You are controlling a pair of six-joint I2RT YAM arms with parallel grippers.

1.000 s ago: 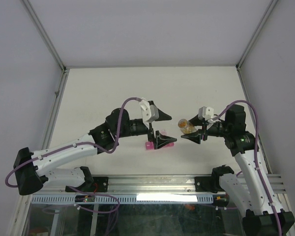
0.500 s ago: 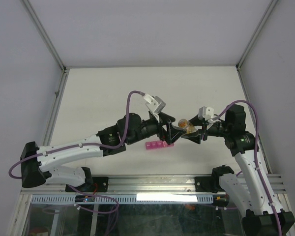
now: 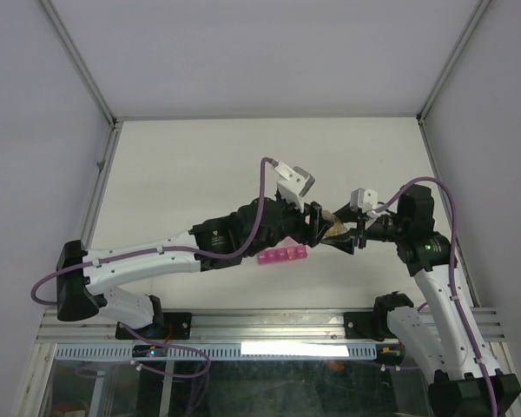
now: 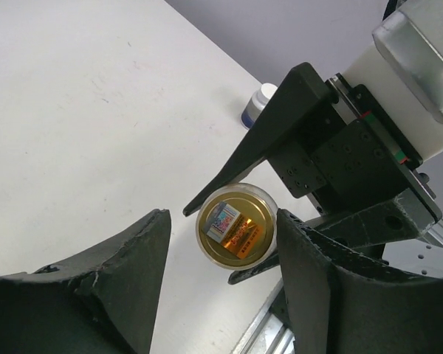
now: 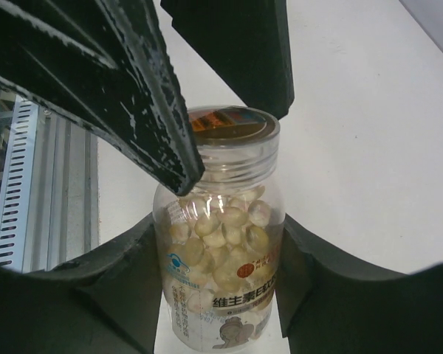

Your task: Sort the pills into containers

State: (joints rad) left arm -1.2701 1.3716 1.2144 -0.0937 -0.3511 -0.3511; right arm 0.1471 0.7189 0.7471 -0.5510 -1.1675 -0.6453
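A clear bottle (image 5: 220,243) full of pale pills (image 5: 225,228) is held up off the table, and my right gripper (image 5: 218,254) is shut on its body. Its amber cap (image 4: 235,225) faces my left gripper (image 4: 221,221), whose jaws stand open around the cap. One finger (image 4: 310,273) is at the cap's rim; the other finger (image 4: 129,273) is still apart from it. From above, the bottle (image 3: 333,224) hangs between the left gripper (image 3: 318,222) and the right gripper (image 3: 343,234). The magenta containers (image 3: 281,255) lie on the table just below the left wrist, one lid open.
A small white-capped vial (image 4: 259,102) stands on the table behind the right gripper. A metal rail (image 3: 269,326) runs along the table's near edge. Frame posts and grey walls close in the white table (image 3: 200,165).
My left arm has swung right from the containers to the bottle's cap, and its jaws have narrowed around it. The right arm has held the bottle still.
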